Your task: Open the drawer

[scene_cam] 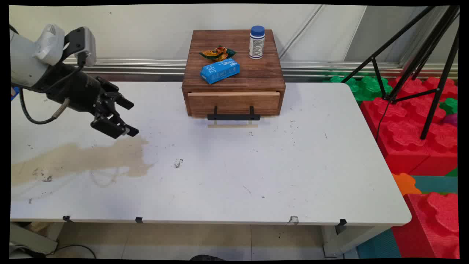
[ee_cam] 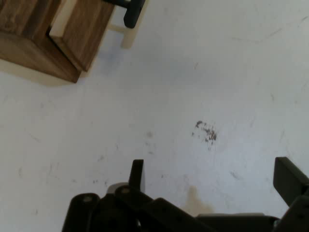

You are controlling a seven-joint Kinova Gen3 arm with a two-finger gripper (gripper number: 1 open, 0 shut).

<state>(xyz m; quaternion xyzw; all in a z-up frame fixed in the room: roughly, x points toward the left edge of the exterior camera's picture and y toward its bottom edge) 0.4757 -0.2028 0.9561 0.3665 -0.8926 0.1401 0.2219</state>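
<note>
The near part of the white bench (scene_cam: 234, 176) carries only scuffs and a broad tan stain (scene_cam: 84, 159) toward its left side. Above that stain hangs the pincer (scene_cam: 128, 119), spread wide and holding nothing; in the hand view its two fingers (ee_cam: 137, 175) stand well apart over bare tabletop, touching no object.

Farther back, against the wall, sits a wooden drawer box (scene_cam: 233, 71), its drawer front (scene_cam: 233, 103) slightly proud of the case, with a black bar handle (scene_cam: 233, 117) along its lower edge. That handle looks rigid and thin, standing off the wood on two posts, so it offers a firm hold across the bar's middle; the box itself appears heavy and stiff.

On the box's top lie a blue packet (scene_cam: 220, 70), probably light and somewhat squashable, and a crinkled orange-green snack wrapper (scene_cam: 218, 53), soft and slippery. To the right stands a white bottle with a blue cap (scene_cam: 257, 42), upright, hard and smooth, likely easy to tip.
</note>
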